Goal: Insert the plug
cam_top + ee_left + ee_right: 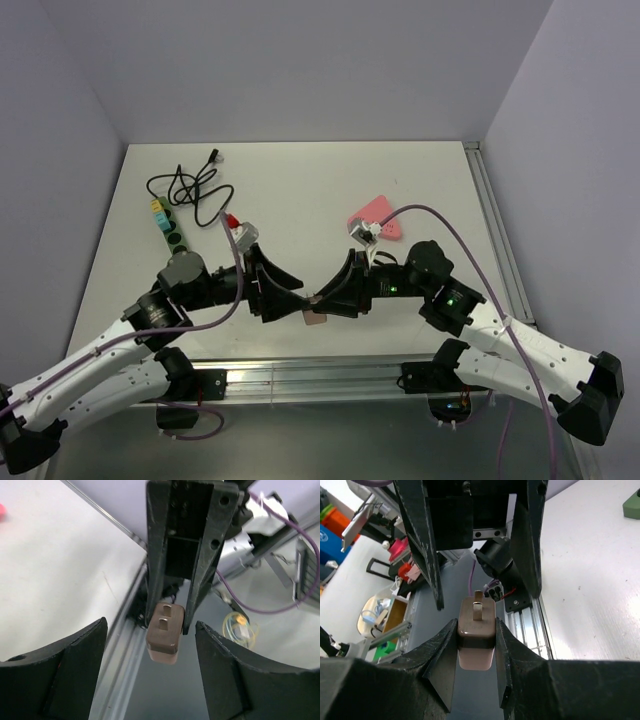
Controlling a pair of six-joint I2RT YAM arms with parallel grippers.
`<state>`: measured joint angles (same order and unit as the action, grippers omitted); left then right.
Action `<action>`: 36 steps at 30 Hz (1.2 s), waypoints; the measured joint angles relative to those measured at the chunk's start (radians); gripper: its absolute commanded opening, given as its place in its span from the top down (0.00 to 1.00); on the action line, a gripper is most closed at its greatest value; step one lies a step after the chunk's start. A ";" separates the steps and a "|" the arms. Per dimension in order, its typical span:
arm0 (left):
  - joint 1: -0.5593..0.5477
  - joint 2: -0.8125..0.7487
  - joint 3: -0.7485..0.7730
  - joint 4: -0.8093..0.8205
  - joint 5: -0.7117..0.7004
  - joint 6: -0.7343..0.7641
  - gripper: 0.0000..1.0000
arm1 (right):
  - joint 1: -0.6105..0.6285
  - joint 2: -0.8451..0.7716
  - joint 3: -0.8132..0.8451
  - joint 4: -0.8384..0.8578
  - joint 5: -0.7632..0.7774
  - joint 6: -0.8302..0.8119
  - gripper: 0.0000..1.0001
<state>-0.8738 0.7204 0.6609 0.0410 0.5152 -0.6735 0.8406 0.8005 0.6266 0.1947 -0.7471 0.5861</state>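
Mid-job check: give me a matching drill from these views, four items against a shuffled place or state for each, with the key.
Items
1. plug
2. left end effector
3. power strip
4. pink object

Places or states
A. open, not touching the plug
B. on the table, right of centre
C. clamped in the right end effector
D. on the table's left side, near the black cable

Pairs: 1-C, 2-A, 3-D, 4-B

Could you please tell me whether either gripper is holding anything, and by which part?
The right gripper clamps the brown plug by the sides of its body, prongs left free; the left gripper is open, holding nothing.
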 measured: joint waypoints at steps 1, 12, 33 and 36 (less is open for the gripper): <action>0.000 -0.014 0.000 -0.011 -0.027 0.000 0.26 | 0.000 -0.002 -0.006 0.009 0.007 0.008 1.00; 0.000 -0.247 -0.036 -0.019 -0.305 -0.055 0.37 | -0.001 -0.016 -0.075 0.235 0.211 0.180 1.00; 0.000 -0.214 -0.163 0.230 -0.321 -0.205 0.42 | 0.008 0.198 -0.112 0.733 0.359 0.465 1.00; 0.000 -0.212 -0.167 0.246 -0.321 -0.210 0.44 | 0.013 0.220 -0.112 0.755 0.362 0.473 1.00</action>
<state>-0.8738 0.5079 0.4942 0.2871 0.1940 -0.8833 0.8536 1.0206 0.5148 0.9493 -0.3851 1.0592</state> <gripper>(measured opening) 0.576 0.377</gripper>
